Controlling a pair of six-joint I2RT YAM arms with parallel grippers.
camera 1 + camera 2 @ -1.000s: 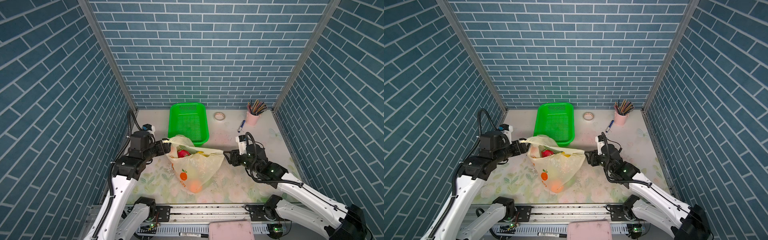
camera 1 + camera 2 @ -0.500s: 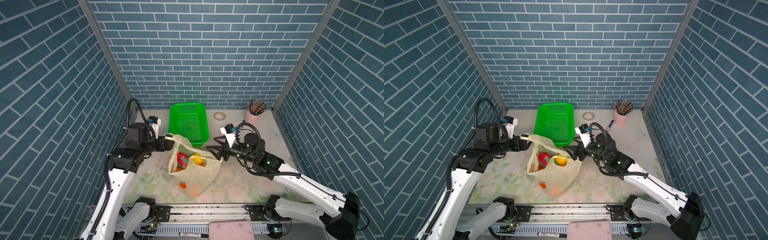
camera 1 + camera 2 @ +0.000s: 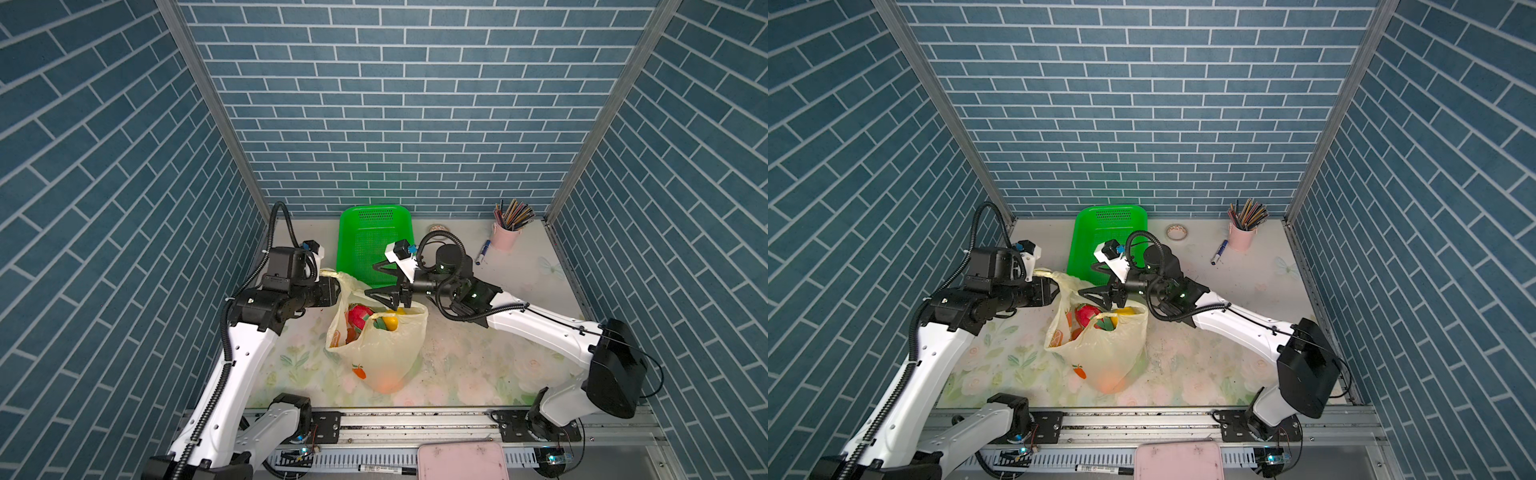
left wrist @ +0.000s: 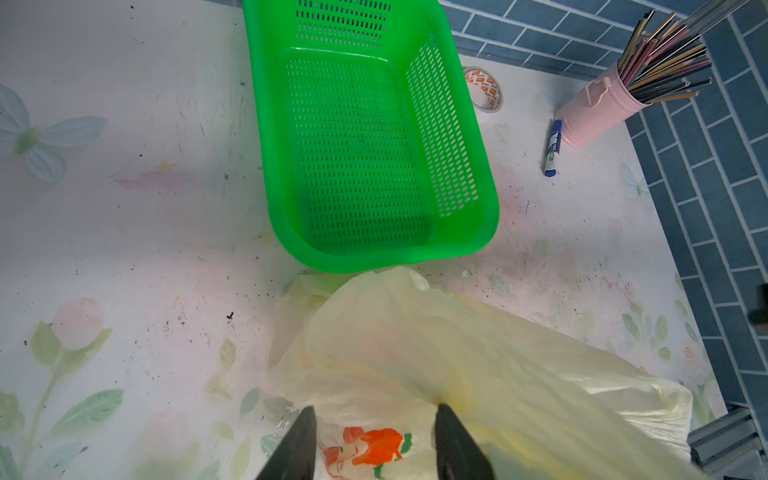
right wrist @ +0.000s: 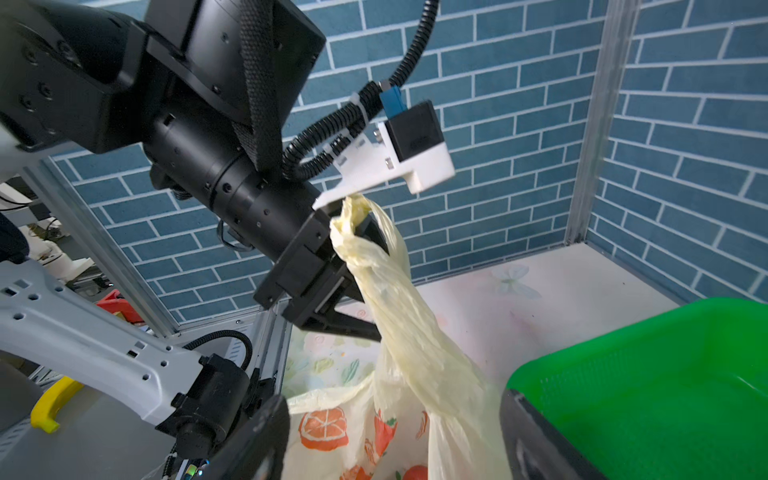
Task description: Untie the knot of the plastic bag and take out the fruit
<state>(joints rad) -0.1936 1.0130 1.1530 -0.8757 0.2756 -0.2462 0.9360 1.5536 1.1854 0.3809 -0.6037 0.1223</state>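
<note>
The plastic bag (image 3: 384,353) stands on the table with its mouth gaping, in both top views. Inside it show a red fruit (image 3: 359,316) and a yellow fruit (image 3: 390,323); an orange one (image 3: 1111,382) shines through the film near the bottom. No knot shows. My left gripper (image 3: 336,289) stands open, jaws half apart. One twisted handle strip (image 5: 374,266) is draped over a finger and rises taut from the bag. My right gripper (image 3: 372,279) hovers open over the bag's far rim, holding nothing. A loose handle strip (image 3: 384,316) lies across the fruit.
A green perforated basket (image 3: 374,241) stands just behind the bag, close to my right gripper. Farther back right are a tape roll (image 3: 439,228), a blue marker (image 3: 482,252) and a pink cup of pencils (image 3: 506,239). Brick walls close in three sides.
My right gripper let go of its handle, opened wider and swung left and up over the bag's mouth. The left gripper kept its height, its jaws narrowed, and the stretched bag now stands upright.
</note>
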